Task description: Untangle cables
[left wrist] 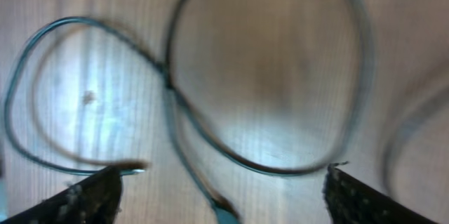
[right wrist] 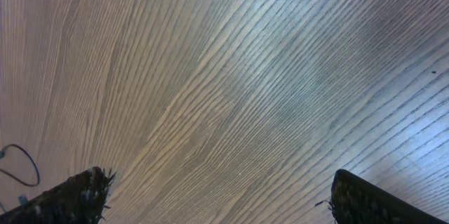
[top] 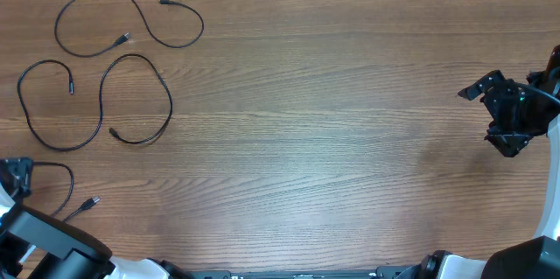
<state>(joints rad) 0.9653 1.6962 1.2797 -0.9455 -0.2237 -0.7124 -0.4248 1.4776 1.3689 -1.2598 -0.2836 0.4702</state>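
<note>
Three thin black cables lie apart at the table's left. The top cable (top: 131,25) curls at the back, a second cable (top: 101,104) forms two loops below it, and a short silver-tipped cable (top: 68,187) lies by the front left corner. My left gripper (top: 16,177) hovers beside that short cable. In the blurred left wrist view my left gripper (left wrist: 221,178) is open, and cable loops (left wrist: 266,76) lie on the wood beyond the fingers, with a plug end (left wrist: 221,211) between them, ungripped. My right gripper (top: 490,117) stands open at the far right, holding nothing (right wrist: 219,178).
The wooden table (top: 332,122) stretches bare between the cables and the right arm. A bit of cable (right wrist: 24,168) shows at the lower left of the right wrist view. The left arm's base (top: 52,248) fills the front left corner.
</note>
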